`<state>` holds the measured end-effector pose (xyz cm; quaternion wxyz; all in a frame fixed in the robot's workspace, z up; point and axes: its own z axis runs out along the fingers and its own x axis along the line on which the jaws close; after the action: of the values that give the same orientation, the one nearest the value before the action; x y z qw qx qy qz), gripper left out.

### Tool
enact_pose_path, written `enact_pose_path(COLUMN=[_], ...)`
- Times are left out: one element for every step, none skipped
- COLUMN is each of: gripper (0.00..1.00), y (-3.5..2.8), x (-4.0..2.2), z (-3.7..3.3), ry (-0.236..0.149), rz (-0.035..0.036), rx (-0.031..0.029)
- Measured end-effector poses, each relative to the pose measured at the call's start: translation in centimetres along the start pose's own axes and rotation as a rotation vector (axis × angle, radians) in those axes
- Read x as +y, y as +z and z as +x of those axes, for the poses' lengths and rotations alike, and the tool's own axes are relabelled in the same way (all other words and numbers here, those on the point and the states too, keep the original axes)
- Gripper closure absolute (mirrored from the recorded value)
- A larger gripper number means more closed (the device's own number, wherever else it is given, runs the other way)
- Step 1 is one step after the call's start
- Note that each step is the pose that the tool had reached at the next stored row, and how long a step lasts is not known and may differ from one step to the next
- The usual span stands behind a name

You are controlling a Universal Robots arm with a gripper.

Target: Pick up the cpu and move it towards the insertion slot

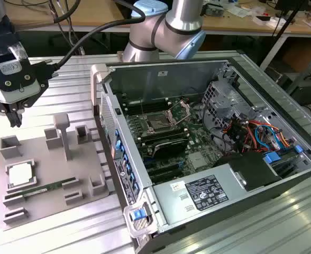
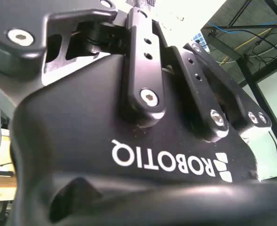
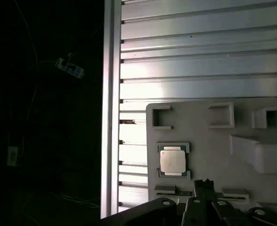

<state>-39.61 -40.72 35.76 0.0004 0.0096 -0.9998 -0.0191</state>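
Silver-topped cpu (image 1: 19, 174) lies ungrasped in its grey fixture (image 1: 42, 211), gripper (image 1: 11, 119) hovering nearby on approach; jaws closed

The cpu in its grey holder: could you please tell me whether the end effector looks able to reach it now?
Probably yes: the cpu lies uncovered in the grey holder, and the end effector hangs above that holder with nothing between.

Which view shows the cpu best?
The first wrist view: the cpu lies in its tray nest, seen squarely from above. The exterior view shows it small and oblique at its left; the second wrist view faces the gripper housing.
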Motion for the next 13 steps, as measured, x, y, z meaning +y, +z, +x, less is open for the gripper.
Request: enact_pose_path(gripper=[0.89,0.89,0.89,0.89,0.89,0.89,0.89,0.89,0.89,0.89,0.89,0.89,0.89], y=[0.00,0.13,0.30,0.30,0.31,0.33,0.34,0.44,0.51,0.52,0.52,0.54,0.55], x=[0.00,0.00,-0.01,-0.01,-0.01,-0.01,-0.01,-0.02,-0.02,-0.02,-0.02,-0.02,-0.02], z=[0.00,0.00,0.01,0.01,0.01,0.01,0.01,0.01,0.02,0.01,0.01,0.01,0.01], ry=[0.000,0.000,0.000,0.000,0.000,0.000,0.000,0.000,0.000,0.000,0.000,0.000,0.000], rz=[0.0000,0.0000,0.0000,0.0001,0.0001,0.0000,0.0000,0.0000,0.0000,0.0000,0.0001,0.0000,0.0000], rx=[0.0000,0.0001,0.0000,0.0001,0.0001,0.0001,0.0001,0.0000,0.0000,0.0001,0.0001,0.0000,0.0000])
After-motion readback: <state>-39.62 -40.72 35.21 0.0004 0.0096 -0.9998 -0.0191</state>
